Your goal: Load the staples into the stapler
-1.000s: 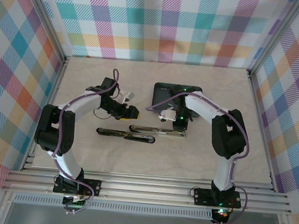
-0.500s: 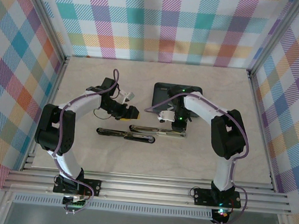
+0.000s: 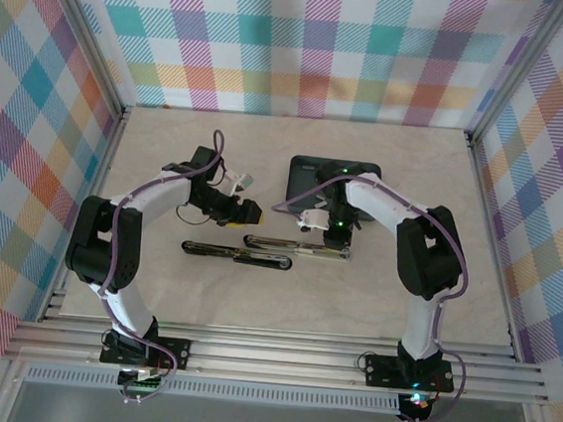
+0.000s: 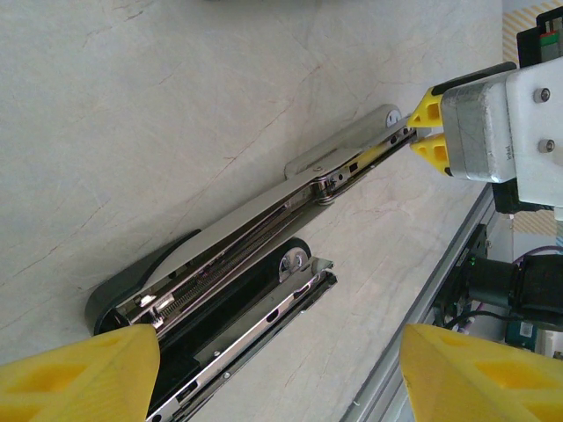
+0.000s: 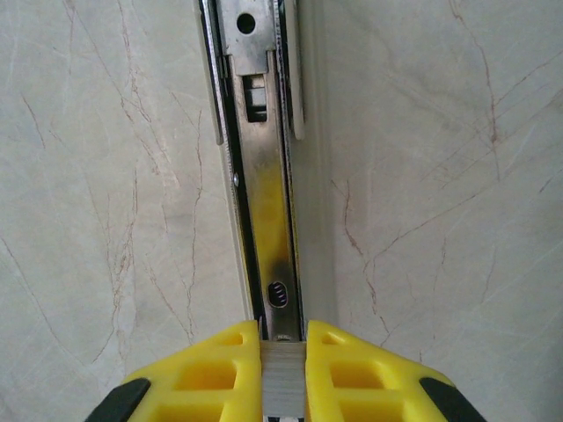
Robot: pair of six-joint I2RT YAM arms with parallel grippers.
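Item: 2 staplers [image 4: 246,242], each swung fully open and lying flat on the pale bench [image 3: 416,164], its 2 halves stretched in a long line, the loading channel [image 5: 268,202] of the farther one facing up and bare as far as can be seen. Item: 1 short silver-grey strip of staples [image 5: 283,382], pinched between the yellow fingers of the right end effector [image 5: 282,334], which is clamped on it at the open end of the channel and lined up with the channel's length; whether the strip's front edge is already seated in the groove cannot be told. Item: left end effector [image 3: 247,211], fingers spread wide and holding nothing, poised above the bench just beyond the staplers, not touching it. Item: 1 dark tray [image 3: 305,168], farther back on the bench, behind the right arm. Condition notes, as judgement: nothing pins the farther stapler down, so a forward push on the strip could slide the whole stapler along the bench instead of feeding the strip in. A slight tilt in the grip could catch the strip on the channel wall, jam it or snap it into pieces. Letting go too early could drop it beside the rail.
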